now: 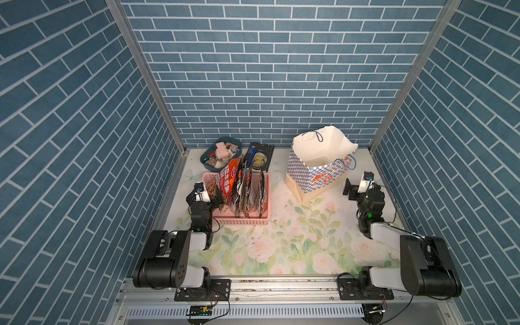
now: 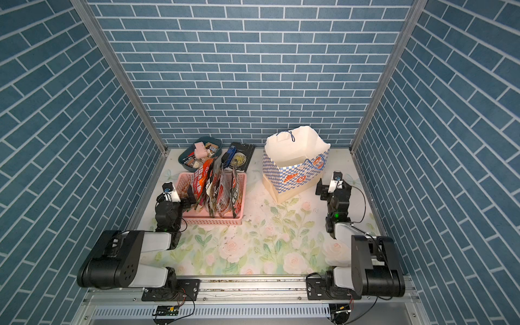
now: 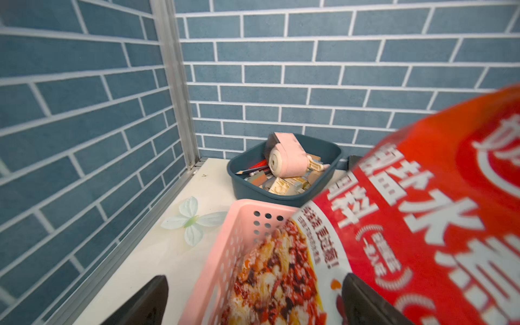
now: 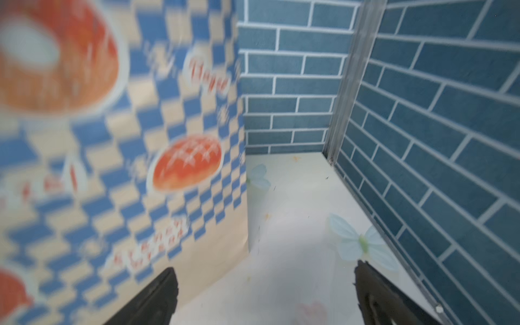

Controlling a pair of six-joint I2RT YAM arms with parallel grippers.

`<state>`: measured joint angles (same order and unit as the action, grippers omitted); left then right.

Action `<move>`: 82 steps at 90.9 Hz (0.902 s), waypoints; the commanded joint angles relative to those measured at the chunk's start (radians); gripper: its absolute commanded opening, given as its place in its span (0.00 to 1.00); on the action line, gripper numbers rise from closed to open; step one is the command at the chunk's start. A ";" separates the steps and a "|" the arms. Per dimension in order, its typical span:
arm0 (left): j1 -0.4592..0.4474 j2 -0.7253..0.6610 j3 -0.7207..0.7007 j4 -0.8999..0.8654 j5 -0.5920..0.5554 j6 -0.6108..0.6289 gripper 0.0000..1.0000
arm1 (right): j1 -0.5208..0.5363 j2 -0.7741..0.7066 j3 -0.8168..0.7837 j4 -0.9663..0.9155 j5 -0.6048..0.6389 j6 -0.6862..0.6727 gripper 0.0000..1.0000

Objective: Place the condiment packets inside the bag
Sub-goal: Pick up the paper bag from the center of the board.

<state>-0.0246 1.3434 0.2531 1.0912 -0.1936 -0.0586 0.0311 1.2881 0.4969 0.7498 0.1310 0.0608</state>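
left gripper spread wide at the condiment packets; right gripper spread beside the bag

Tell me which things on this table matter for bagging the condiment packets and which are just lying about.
For the job:
- condiment packets, standing in the pink basket
- white paper bag, upright and open

Just lying about:
- dark blue tub of oddments
- black book behind the basket
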 commanded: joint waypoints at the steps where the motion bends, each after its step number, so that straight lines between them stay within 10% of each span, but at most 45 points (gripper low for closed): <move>1: 0.000 -0.190 0.113 -0.321 -0.192 -0.098 1.00 | 0.003 -0.090 0.137 -0.454 0.116 0.164 1.00; 17: 0.009 -0.401 0.379 -0.970 -0.432 -0.419 1.00 | 0.003 -0.148 0.375 -0.903 0.049 0.325 0.95; 53: 0.005 -0.238 0.858 -1.517 0.349 -0.324 1.00 | 0.095 0.050 1.031 -1.486 -0.098 0.332 0.96; 82: -0.033 -0.219 0.929 -1.521 0.440 -0.244 1.00 | 0.115 0.168 1.110 -1.487 -0.154 0.430 0.93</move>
<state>-0.0521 1.1427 1.1366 -0.4110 0.1825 -0.3481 0.1368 1.4227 1.5585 -0.6811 0.0059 0.4358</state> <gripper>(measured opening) 0.996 0.940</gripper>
